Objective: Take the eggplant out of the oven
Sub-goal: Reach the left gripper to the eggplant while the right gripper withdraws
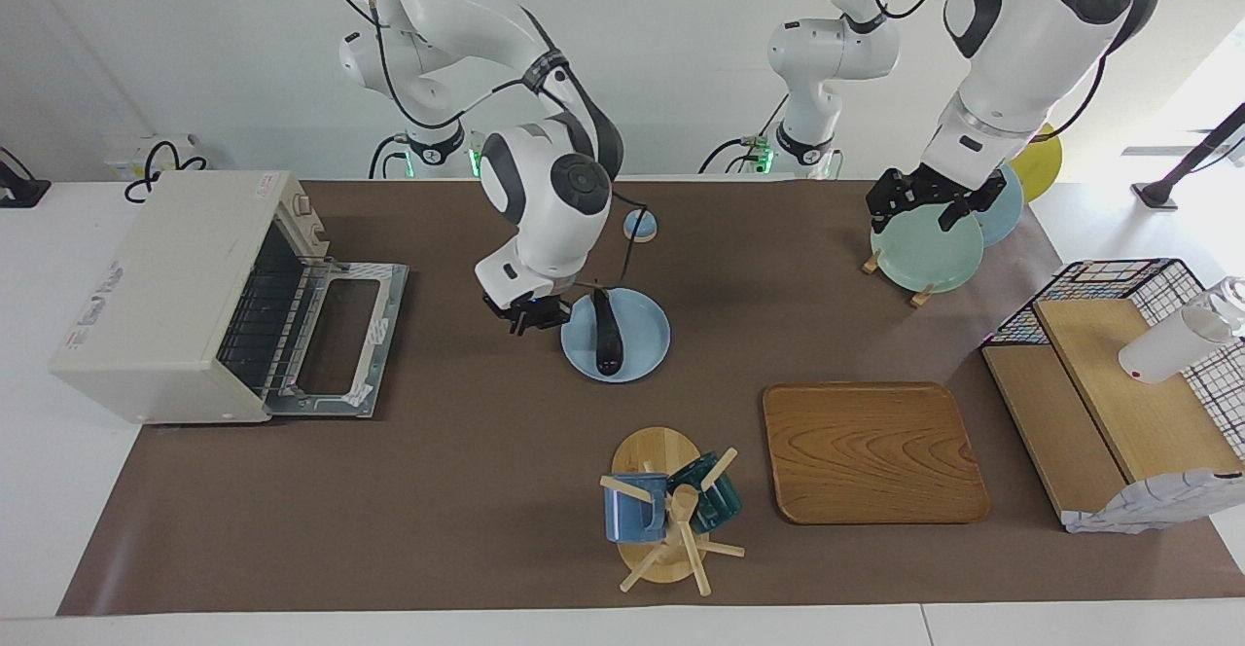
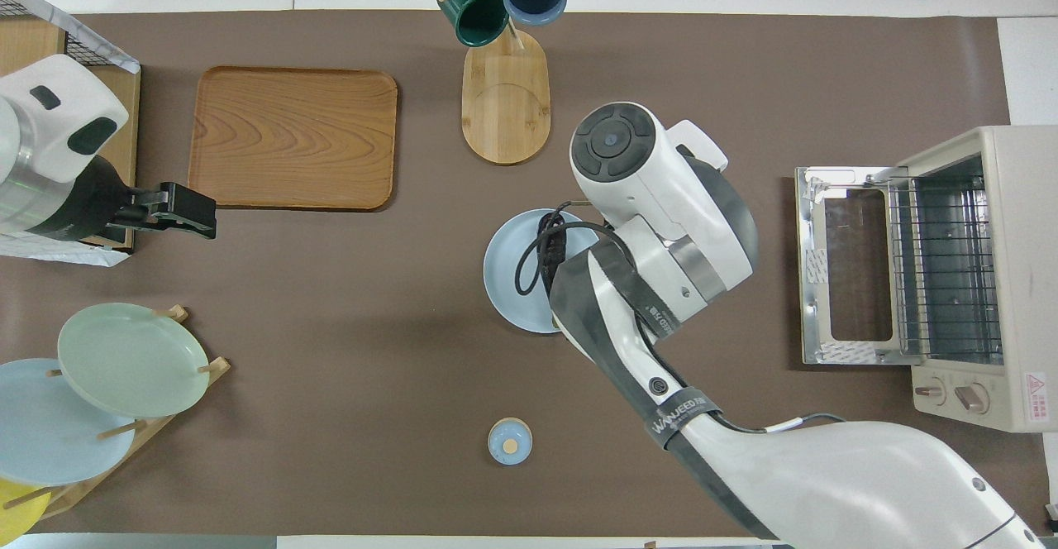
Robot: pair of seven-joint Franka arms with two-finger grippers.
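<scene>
eggplant (image 1: 607,332): lies on the light blue plate (image 1: 646,351), just beside the right gripper, apart from it
oven (image 1: 165,292): door folded down, wire rack bare; toward the right arm's end from the right gripper
right gripper (image 1: 530,319): fingertips together, holding nothing, over the mat between plate and oven
left gripper (image 1: 932,200): spread wide, over the mat between the wooden tray and the plate rack, waiting

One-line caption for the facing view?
Eggplant lies on the blue plate; oven open, rack bare.
</scene>
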